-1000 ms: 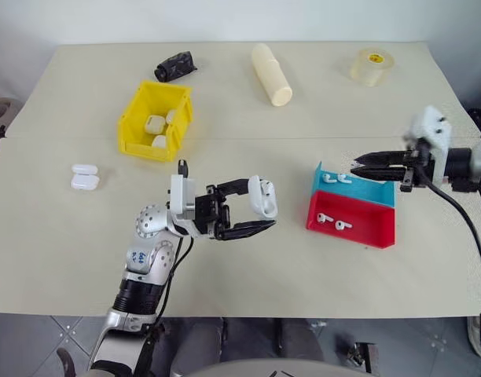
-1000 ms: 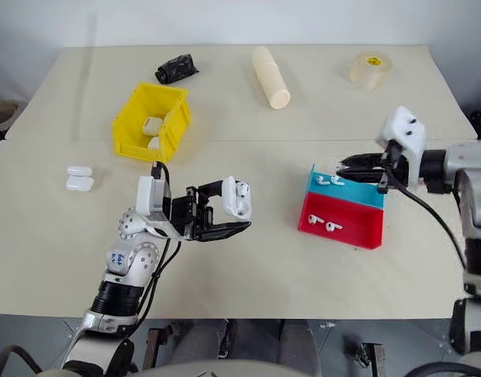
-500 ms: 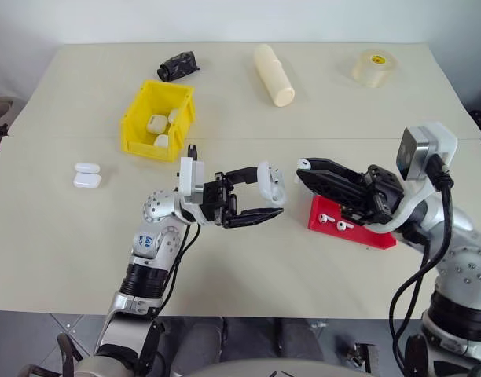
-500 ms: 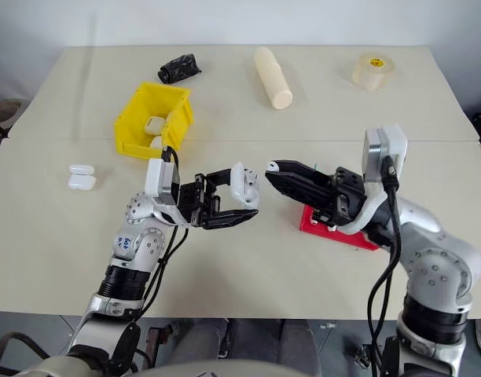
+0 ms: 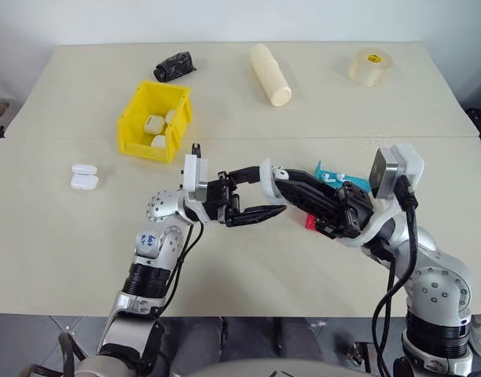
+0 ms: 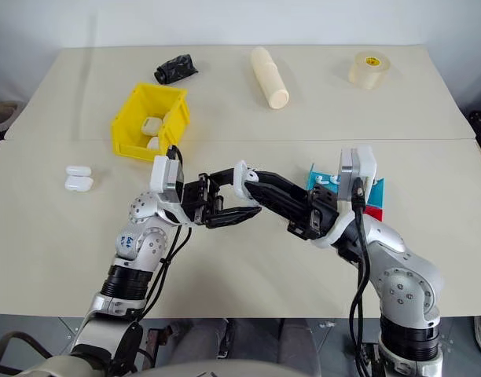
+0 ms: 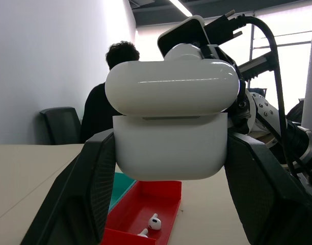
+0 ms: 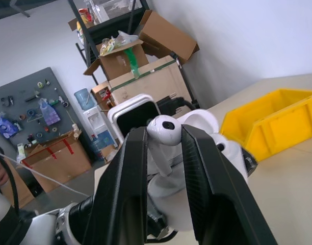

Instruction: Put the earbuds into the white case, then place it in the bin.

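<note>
I'm seeing the white case (image 7: 171,130) sitting mid-air over the counter (image 5: 60,251), lid open, left claw (image 5: 260,194) clamping it. Right claw (image 8: 163,148) is pinching one earbud (image 8: 162,133) right at it. Yellow bin (image 5: 134,126) sitting well apart; red tray (image 7: 146,212) lying beyond.

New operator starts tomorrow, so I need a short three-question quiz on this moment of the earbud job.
1. True or false: the left gripper is shut on the white case.
2. What does the right gripper hold between its fingers? A) a tape roll B) an earbud C) nothing
3. Fill in: the yellow bin already holds several white ____.

Key:
1. True; the lid stands open.
2. B, the earbud, brought right up to the case.
3. cases.
</note>
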`<state>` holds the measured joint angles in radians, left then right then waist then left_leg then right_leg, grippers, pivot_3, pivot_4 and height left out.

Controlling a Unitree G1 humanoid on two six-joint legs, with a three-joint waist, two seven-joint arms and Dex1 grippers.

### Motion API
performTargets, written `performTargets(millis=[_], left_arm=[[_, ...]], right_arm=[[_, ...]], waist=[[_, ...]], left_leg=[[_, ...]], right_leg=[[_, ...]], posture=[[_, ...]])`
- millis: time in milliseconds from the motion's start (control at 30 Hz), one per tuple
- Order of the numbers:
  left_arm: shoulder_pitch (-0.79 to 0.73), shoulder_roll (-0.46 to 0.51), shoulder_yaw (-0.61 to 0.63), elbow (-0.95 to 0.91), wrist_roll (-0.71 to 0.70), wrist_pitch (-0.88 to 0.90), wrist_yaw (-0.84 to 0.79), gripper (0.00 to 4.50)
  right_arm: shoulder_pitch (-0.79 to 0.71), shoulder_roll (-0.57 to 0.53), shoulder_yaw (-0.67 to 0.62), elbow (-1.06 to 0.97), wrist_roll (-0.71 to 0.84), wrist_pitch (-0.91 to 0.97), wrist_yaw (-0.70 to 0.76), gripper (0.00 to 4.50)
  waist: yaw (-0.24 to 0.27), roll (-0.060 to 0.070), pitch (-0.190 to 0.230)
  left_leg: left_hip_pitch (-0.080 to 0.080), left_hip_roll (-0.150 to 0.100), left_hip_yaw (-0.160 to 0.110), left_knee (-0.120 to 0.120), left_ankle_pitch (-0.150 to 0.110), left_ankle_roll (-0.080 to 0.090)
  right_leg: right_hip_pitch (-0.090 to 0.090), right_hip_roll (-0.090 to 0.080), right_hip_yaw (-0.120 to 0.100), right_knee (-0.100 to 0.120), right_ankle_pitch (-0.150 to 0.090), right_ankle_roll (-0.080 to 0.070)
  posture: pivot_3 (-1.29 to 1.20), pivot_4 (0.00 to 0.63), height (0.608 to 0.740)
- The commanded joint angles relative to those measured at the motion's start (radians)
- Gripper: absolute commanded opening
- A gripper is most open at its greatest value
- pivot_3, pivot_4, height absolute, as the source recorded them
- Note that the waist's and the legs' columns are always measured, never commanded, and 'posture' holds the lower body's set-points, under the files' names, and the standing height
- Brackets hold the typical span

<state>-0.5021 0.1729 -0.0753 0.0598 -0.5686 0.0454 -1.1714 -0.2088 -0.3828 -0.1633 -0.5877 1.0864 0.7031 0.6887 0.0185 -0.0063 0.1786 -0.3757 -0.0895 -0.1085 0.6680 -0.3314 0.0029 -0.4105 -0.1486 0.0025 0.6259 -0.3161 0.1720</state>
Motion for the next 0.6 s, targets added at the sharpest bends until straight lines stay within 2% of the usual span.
performTargets(millis=[33, 300, 400, 567, 600], left_arm=[[-0.016, -0.011, 0.008, -0.027, -0.018, 0.001, 0.010, 2.79], [-0.017, -0.012, 0.011, -0.036, -0.026, 0.011, 0.005, 2.79], [-0.018, -0.013, 0.012, -0.040, -0.027, 0.017, 0.003, 2.79], [-0.017, 0.028, 0.016, -0.049, 0.019, 0.026, 0.013, 2.79], [-0.019, 0.048, 0.013, -0.037, 0.062, 0.009, 0.032, 2.79]], right_arm=[[0.025, -0.015, 0.031, -0.012, -0.018, -0.019, 0.018, 0.84], [0.058, -0.049, 0.086, 0.006, -0.097, -0.059, 0.028, 0.84], [0.060, -0.075, 0.100, 0.004, -0.083, -0.048, 0.056, 1.57], [0.073, -0.130, 0.051, -0.006, -0.102, -0.078, 0.075, 3.18], [0.077, -0.152, 0.034, -0.003, -0.117, -0.088, 0.085, 3.18]], waist=[[0.001, 0.000, 0.000], [0.001, 0.000, 0.000], [0.002, 0.000, 0.000], [0.003, 0.000, 0.000], [0.003, 0.000, 0.000]], left_leg=[[0.000, 0.000, 0.000, 0.000, 0.000, 0.000], [0.000, 0.000, 0.000, 0.000, 0.000, 0.000], [0.000, 0.000, 0.000, 0.000, 0.000, 0.000], [0.000, 0.000, 0.000, 0.000, 0.000, 0.000], [0.000, 0.000, 0.000, 0.000, 0.000, 0.000]], right_leg=[[0.000, 0.000, 0.000, 0.000, 0.000, 0.000], [0.000, 0.000, 0.000, 0.000, 0.000, 0.000], [0.000, 0.000, 0.000, -0.001, 0.000, 0.000], [0.000, 0.000, 0.000, -0.001, 0.000, 0.000], [0.000, 0.000, 0.000, -0.001, 0.000, 0.000]], posture=[[0.00, 0.150, 0.740], [0.00, 0.150, 0.740], [0.00, 0.150, 0.740], [0.00, 0.150, 0.740], [0.00, 0.150, 0.740]])
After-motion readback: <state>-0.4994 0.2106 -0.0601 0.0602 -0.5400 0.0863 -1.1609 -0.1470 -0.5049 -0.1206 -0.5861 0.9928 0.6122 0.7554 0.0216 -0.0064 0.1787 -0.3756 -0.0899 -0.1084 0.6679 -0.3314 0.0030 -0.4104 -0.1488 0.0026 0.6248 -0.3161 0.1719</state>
